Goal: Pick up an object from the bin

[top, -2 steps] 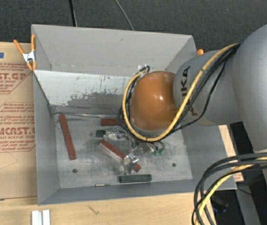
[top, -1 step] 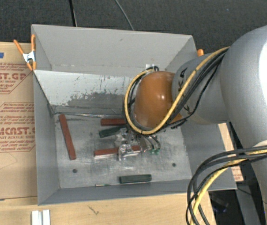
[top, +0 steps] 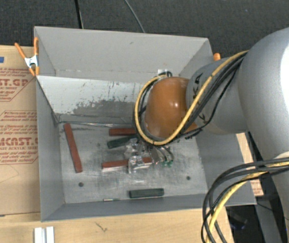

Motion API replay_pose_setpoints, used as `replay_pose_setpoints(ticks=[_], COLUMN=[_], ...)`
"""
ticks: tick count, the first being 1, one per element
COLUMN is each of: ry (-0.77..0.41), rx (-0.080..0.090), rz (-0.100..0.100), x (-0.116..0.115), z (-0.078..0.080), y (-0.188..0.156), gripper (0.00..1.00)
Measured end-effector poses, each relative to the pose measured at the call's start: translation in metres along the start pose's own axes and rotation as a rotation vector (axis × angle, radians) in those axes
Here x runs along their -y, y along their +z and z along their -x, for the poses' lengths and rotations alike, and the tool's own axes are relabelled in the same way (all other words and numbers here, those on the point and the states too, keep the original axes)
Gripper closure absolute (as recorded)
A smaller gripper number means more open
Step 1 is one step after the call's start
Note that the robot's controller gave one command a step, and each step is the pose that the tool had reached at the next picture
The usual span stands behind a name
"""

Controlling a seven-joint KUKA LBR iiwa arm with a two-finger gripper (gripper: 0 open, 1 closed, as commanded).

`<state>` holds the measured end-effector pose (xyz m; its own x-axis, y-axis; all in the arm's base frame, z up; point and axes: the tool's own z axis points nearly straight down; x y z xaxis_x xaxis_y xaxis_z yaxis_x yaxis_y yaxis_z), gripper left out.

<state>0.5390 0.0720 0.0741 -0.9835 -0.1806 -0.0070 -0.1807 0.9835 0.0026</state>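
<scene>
Pretty even overhead light here, bin [top: 119, 52] walls come out bright, soft glare on the arm's [top: 266, 85] orange cover [top: 166, 108], dim shadow under it.

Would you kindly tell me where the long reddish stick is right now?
In the camera view the long reddish stick lies at the left of the bin, well left of the gripper.

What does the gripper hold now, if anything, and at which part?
It cannot be told. The gripper is low at one end of a short brown stick.
</scene>
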Motion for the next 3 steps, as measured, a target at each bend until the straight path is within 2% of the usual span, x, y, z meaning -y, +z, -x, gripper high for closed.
replay_pose_setpoints(ticks=[1, 2, 3], ry=[-0.079, -0.079, -0.152], rx=[-0.005, -0.005, -0.009], rz=[-0.001, -0.001, -0.001], x=[-0.019, -0.020, -0.016], z=[0.010, 0.010, 0.010], y=[-0.118, -0.118, -0.173], gripper=[1.00, 1.00, 1.00])
